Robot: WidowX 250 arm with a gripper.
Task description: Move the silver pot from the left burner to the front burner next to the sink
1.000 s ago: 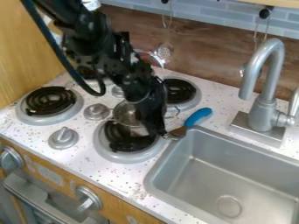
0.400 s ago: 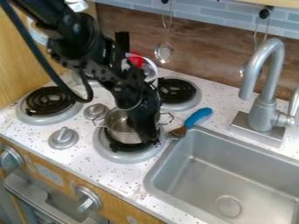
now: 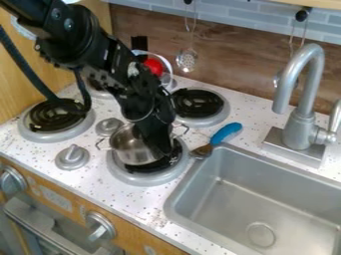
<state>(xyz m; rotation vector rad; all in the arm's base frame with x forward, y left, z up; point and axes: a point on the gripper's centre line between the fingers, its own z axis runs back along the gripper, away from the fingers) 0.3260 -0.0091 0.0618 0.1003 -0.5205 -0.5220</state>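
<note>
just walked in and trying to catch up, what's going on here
A black robot arm has its gripper down at the right side of a small metal pot; whether it has hold of the pot is hard to tell. The pot is over the front burner nearest the sink. A blue-handled utensil lies on the counter by the sink's edge.

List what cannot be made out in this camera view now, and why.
In the camera view:
Pot: right side, hidden by the gripper.
Back left burner: partly behind the arm.
Tap handle: cut off by the right edge.
</note>
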